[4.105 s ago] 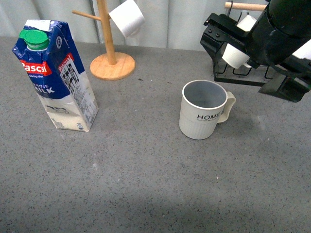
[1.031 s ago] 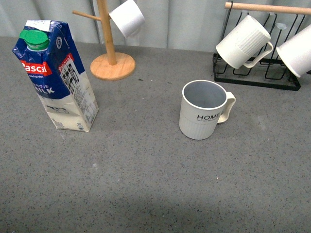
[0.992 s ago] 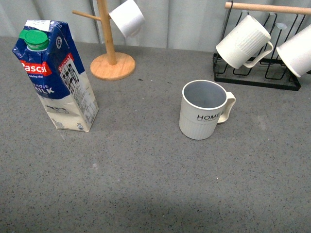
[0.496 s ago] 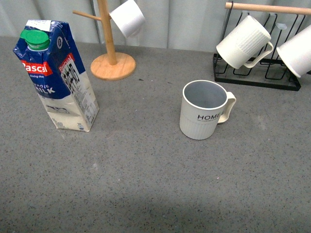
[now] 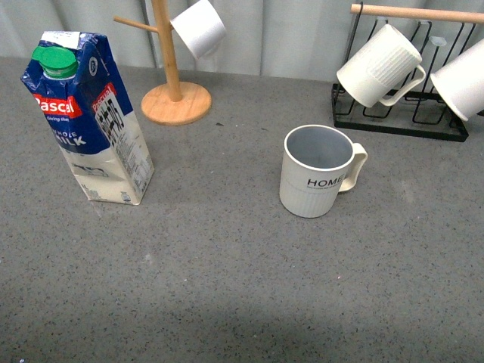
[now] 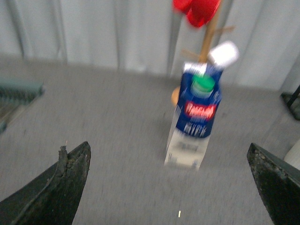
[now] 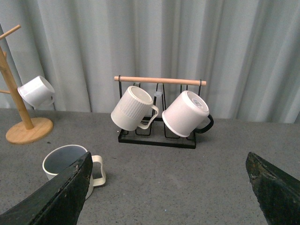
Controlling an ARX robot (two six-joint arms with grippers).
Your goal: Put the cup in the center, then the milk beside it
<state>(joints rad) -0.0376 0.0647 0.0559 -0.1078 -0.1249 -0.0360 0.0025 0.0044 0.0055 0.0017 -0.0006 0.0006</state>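
Between both wide-spread claws, nothing held.
The left gripper (image 6: 168, 185) faces the tall blue-and-white milk carton (image 6: 194, 123), upright at the grey speckled table's (image 5: 227, 272) left; the right gripper (image 7: 171, 187) points past the off-white ribbed "HOME" mug (image 7: 65, 165) near centre. Behind stand a wooden mug tree (image 5: 170, 83) with a small white cup (image 5: 198, 28) and a black wire rack (image 5: 397, 125) with two white mugs (image 5: 376, 65).

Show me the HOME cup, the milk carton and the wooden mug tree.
cup (image 5: 314, 198): front view, ribbed wall under lettering.
milk carton (image 5: 68, 132): front view, blue front panel.
wooden mug tree (image 5: 175, 103): front view, round base.
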